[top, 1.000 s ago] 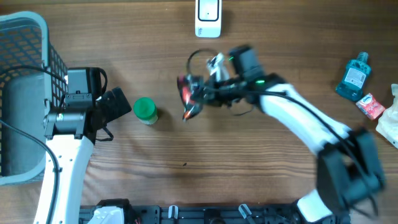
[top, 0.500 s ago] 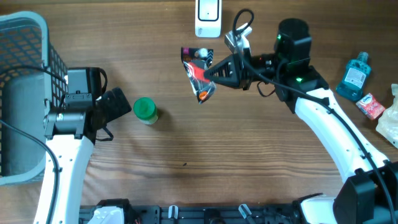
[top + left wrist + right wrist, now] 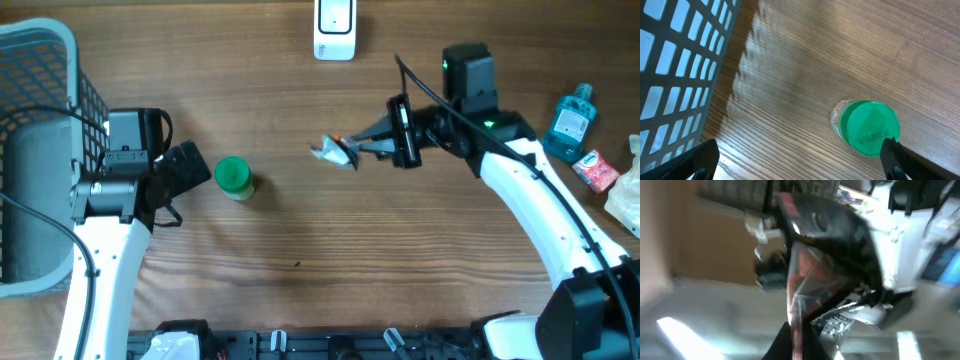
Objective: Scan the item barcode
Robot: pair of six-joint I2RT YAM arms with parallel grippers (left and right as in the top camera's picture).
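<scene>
Nearest the robot, left gripper (image 3: 195, 172) hangs with jaws spread beside green-lidded jar (image 3: 233, 177), not touching. Farther, mid-table: right gripper (image 3: 362, 148) pinches snack packet (image 3: 333, 152) by one edge. Judged light, floppy, slick foil; hold a flat margin clear of the barcode. Scanner (image 3: 335, 28) at far edge.

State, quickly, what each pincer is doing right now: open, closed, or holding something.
Left pincer: open, holding nothing, green-capped bottle just ahead of it.
Right pincer: closed on a small crinkly packet.
</scene>
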